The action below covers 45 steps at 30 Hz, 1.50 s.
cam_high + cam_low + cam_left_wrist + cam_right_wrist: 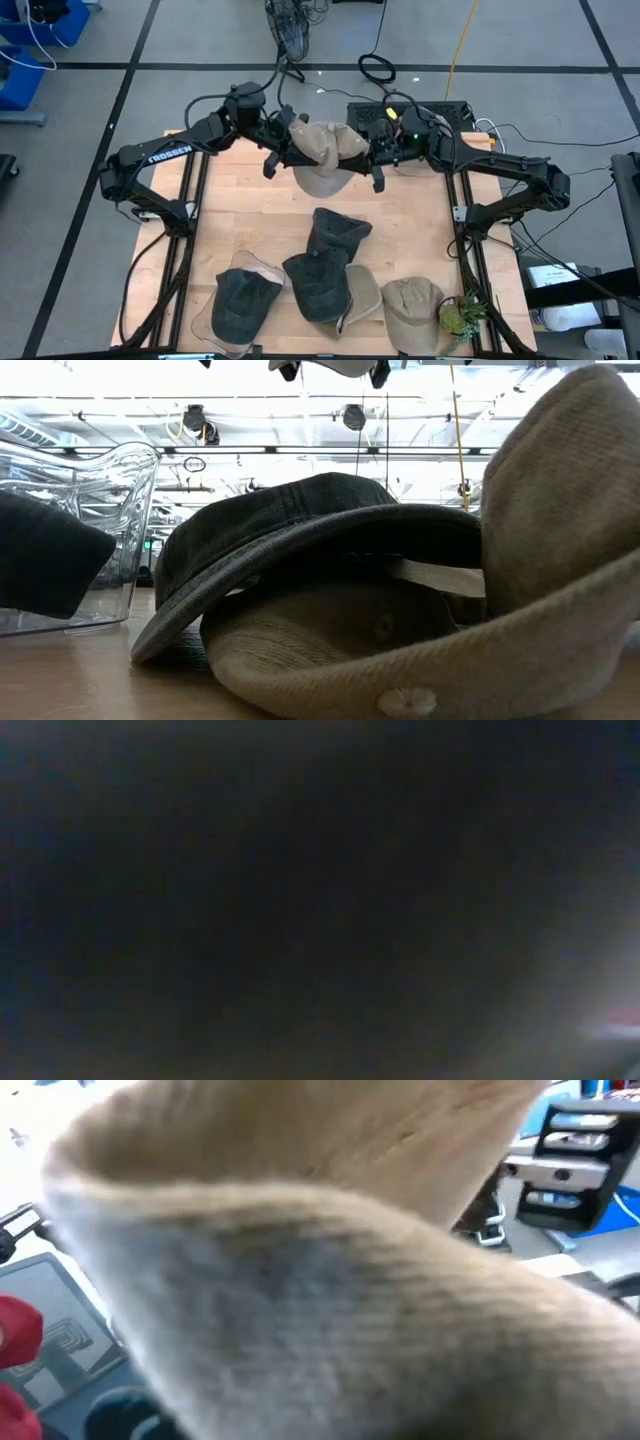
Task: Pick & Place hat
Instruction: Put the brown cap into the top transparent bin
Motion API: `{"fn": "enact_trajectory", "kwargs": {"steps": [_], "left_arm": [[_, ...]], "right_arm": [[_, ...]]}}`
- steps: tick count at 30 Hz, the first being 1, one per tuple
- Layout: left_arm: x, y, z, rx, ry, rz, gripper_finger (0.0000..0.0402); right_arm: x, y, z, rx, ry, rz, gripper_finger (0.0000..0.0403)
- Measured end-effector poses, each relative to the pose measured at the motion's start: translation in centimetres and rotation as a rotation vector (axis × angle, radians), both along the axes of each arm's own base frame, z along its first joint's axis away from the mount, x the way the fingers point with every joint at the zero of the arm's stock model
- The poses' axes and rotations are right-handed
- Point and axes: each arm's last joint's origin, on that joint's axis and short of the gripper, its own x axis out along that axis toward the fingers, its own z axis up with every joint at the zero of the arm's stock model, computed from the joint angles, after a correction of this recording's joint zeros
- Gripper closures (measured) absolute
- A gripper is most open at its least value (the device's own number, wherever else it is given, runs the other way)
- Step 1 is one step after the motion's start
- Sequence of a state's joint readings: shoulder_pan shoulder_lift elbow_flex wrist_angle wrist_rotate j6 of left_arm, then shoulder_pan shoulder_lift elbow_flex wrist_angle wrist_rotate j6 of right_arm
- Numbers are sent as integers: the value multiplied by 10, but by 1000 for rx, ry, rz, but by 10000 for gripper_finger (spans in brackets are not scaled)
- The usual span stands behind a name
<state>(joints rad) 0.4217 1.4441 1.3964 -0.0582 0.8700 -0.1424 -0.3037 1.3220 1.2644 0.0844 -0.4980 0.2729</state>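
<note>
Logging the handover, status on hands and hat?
Right hand shut on tan hat, held above table's far edge. Left hand at hat's other side. Nothing in the way.

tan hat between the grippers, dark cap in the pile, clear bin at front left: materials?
Tan hat: looks like woven cotton twill, matte; fine ribbed weave shows in the right wrist view. Dark cap: likely washed cotton, matte, faded at the brim edge. Clear bin: transparent glossy plastic, probably; room lights show through its walls.

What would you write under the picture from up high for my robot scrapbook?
Two robot arms hold a tan hat up between them at the table's far end, with more hats waiting below.
</note>
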Motion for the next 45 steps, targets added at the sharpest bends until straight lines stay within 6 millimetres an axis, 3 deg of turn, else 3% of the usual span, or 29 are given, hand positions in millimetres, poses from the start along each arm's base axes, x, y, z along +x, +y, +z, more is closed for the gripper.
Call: {"fn": "enact_trajectory", "kwargs": {"steps": [5,10,15,19,24,32,36,40,45], "left_arm": [[0,0,0,57,-26,14,203],[-12,9,6,102,-46,75,140],[-33,27,10,96,-2,192,107],[-54,39,13,77,60,323,99],[-73,45,11,32,149,418,104],[-86,37,1,17,286,400,131],[-85,34,-2,5,317,386,145],[-83,31,-1,9,310,376,155],[-82,31,0,-2,314,411,165]], "right_arm": [[-5,2,1,7,23,-25,393],[-27,4,9,-59,67,-185,394],[-54,10,24,-113,53,-247,393],[-76,11,23,-176,161,-433,395],[-95,-1,-8,-214,300,-719,399],[-124,-51,-91,-47,205,-895,401],[-144,-74,-119,-3,189,-1010,402],[-153,-90,-132,-51,124,-982,402],[-159,-104,-166,-92,210,-951,402]]}}
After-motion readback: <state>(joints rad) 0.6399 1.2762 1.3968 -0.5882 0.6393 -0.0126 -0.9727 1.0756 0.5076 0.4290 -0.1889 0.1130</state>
